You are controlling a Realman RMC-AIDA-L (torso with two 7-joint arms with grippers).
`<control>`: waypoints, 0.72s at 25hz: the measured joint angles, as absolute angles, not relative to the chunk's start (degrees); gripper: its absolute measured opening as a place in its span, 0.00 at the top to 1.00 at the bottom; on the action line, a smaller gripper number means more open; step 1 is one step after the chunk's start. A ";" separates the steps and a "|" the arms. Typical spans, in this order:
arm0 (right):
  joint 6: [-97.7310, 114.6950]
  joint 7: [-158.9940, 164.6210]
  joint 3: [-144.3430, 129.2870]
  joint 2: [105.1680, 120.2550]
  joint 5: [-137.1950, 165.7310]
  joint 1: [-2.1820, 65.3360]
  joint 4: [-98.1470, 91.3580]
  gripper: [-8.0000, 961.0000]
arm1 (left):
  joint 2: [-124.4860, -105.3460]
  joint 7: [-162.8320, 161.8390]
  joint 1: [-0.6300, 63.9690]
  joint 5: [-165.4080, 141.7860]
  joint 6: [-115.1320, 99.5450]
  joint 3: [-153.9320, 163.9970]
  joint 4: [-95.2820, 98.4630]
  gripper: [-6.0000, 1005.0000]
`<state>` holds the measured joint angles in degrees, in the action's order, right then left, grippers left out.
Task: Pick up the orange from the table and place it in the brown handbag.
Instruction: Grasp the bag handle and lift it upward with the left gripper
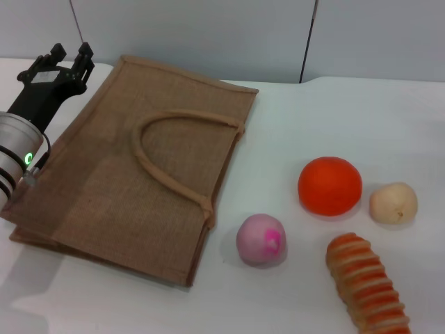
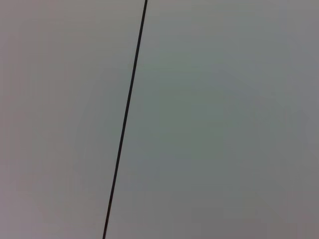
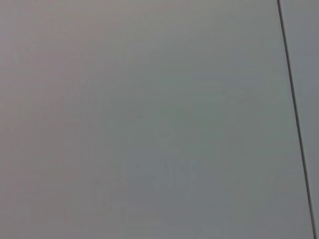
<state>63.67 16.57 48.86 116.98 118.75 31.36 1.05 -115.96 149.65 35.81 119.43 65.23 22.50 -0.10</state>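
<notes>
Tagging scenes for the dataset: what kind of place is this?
Probably a lab or test bench, not a home: a plain white table against bare grey wall panels, with an orange, other food items and a brown handbag laid out. Left gripper hovers at the bag's far corner.

Brown handbag (image 1: 132, 174): coarse woven jute-like cloth, matt, rough weave, with corded fabric handles. Orange (image 1: 329, 185): smooth, faint sheen. Table (image 1: 361, 118): smooth white surface, slightly glossy. Pink ball (image 1: 261, 239): matt. Beige ball (image 1: 393, 203): dull, slightly dimpled. Ridged bread-like item (image 1: 367, 284): glossy. Left gripper (image 1: 67, 58): matt black, plastic-looking; silver metallic wrist.
</notes>
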 joint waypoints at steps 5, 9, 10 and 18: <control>63.64 16.58 48.85 116.98 118.74 31.30 1.06 0.09 | -115.93 149.62 35.85 119.40 65.17 22.50 -0.09 0.47; 63.63 16.45 48.73 116.98 118.74 31.36 1.06 0.09 | -115.89 148.59 35.86 118.97 65.17 22.54 -0.08 0.47; 63.63 16.46 48.64 116.98 118.74 31.36 1.06 0.09 | -115.84 147.78 35.86 118.57 65.17 22.56 -0.08 0.47; 63.63 16.60 48.43 116.98 118.74 31.18 0.73 0.09 | -114.97 116.35 35.86 99.74 64.50 22.68 10.87 0.47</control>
<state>63.63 16.60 48.43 116.98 118.74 31.18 0.73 -114.97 116.35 35.86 99.74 64.50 22.68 10.87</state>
